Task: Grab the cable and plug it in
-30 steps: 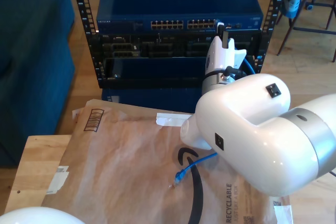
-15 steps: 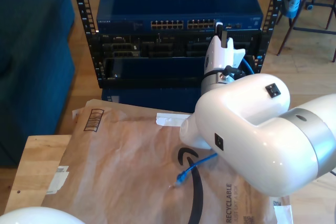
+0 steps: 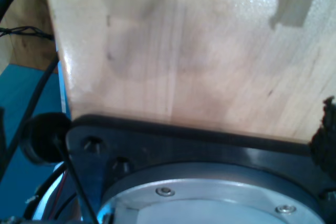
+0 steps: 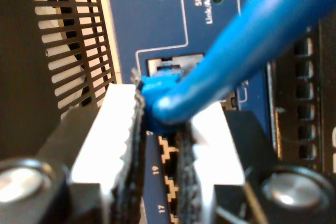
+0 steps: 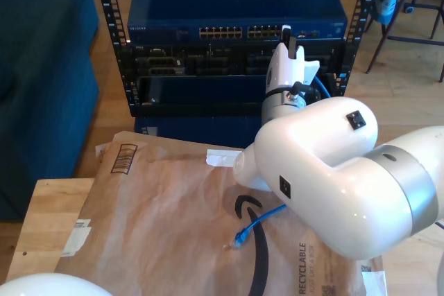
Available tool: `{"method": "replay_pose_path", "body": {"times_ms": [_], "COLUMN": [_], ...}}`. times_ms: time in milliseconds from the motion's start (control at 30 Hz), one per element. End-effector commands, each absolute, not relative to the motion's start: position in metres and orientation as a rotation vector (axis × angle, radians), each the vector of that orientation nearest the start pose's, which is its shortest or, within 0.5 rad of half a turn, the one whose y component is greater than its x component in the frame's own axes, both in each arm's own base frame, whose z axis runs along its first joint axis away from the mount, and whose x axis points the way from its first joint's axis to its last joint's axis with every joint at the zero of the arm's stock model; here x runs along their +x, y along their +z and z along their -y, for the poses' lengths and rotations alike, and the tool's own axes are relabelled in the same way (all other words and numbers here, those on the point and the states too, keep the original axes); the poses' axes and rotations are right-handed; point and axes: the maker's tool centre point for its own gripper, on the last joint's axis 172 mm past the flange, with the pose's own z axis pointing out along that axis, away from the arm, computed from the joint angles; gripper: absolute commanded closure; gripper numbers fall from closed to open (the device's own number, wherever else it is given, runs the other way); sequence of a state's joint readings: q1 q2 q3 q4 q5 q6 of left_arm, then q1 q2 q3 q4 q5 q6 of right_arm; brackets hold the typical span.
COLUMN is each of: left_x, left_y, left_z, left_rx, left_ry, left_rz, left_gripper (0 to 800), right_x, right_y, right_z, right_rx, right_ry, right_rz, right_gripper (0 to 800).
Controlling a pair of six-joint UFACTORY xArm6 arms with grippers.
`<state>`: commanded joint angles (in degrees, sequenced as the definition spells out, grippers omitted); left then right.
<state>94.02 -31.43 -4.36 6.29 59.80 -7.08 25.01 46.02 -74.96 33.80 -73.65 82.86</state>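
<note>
My second tool (image 4: 160,129) pinches the cable (image 4: 247,56), its plug half hidden.

One blue ethernet cable (image 5: 258,217), with two plugs counted: one loose end plug (image 5: 238,238) on the paper, one plug (image 4: 157,90) at the switch face. One blue network switch (image 5: 236,5) with two port blocks, one rack, one brown paper mailer (image 5: 159,213), two white robot arms.
</note>
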Motion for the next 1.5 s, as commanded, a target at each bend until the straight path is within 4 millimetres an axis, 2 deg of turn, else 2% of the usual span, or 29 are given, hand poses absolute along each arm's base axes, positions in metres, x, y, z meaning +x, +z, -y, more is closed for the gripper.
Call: {"method": "replay_pose_path", "body": {"times_ms": [33, 133, 300, 567, 733, 933, 1033, 1167, 1267, 1333, 1433, 1500], "left_x": [-0.03, -0.03, -0.03, -0.03, -0.03, -0.03, -0.03, -0.03, -0.03, -0.03, -0.03, -0.03], "left_y": [0.029, 0.029, 0.029, 0.029, 0.029, 0.029, 0.029, 0.029, 0.029, 0.029, 0.029, 0.029], "left_z": [-0.12, -0.12, -0.12, -0.12, -0.12, -0.12, -0.12, -0.12, -0.12, -0.12, -0.12, -0.12], "left_rx": [1.904, 1.904, 1.904, 1.904, 1.904, 1.904, 1.904, 1.904, 1.904, 1.904, 1.904, 1.904], "left_ry": [-0.524, -0.524, -0.524, -0.524, -0.524, -0.524, -0.524, -0.524, -0.524, -0.524, -0.524, -0.524], "left_rz": [-2.143, -2.143, -2.143, -2.143, -2.143, -2.143, -2.143, -2.143, -2.143, -2.143, -2.143, -2.143], "left_gripper": [0, 0, 0, 0, 0, 0, 0, 0, 0, 0, 0, 0], "right_x": [0.681, 0.68, 0.666, 0.621, 0.601, 0.583, 0.577, 0.572, 0.57, 0.568, 0.561, 0.557], "right_y": [0.274, 0.269, 0.272, 0.276, 0.28, 0.281, 0.277, 0.287, 0.296, 0.286, 0.278, 0.269], "right_z": [-0.147, -0.146, -0.14, -0.121, -0.116, -0.122, -0.122, -0.089, -0.042, -0.011, 0.048, 0.072], "right_rx": [-0.939, -0.949, -0.989, -1.109, -1.186, -1.322, -1.47, -1.537, -1.55, -1.606, -1.664, -1.714], "right_ry": [-1.258, -1.255, -1.242, -1.18, -1.084, -0.956, -0.933, -0.956, -1.018, -0.999, -0.953, -0.915], "right_rz": [-1.247, -1.253, -1.276, -1.36, -1.431, -1.482, -1.468, -1.478, -1.507, -1.56, -1.659, -1.697], "right_gripper": [726, 586, 405, 351, 251, 120, 8, 6, 6, 6, 6, 6]}}
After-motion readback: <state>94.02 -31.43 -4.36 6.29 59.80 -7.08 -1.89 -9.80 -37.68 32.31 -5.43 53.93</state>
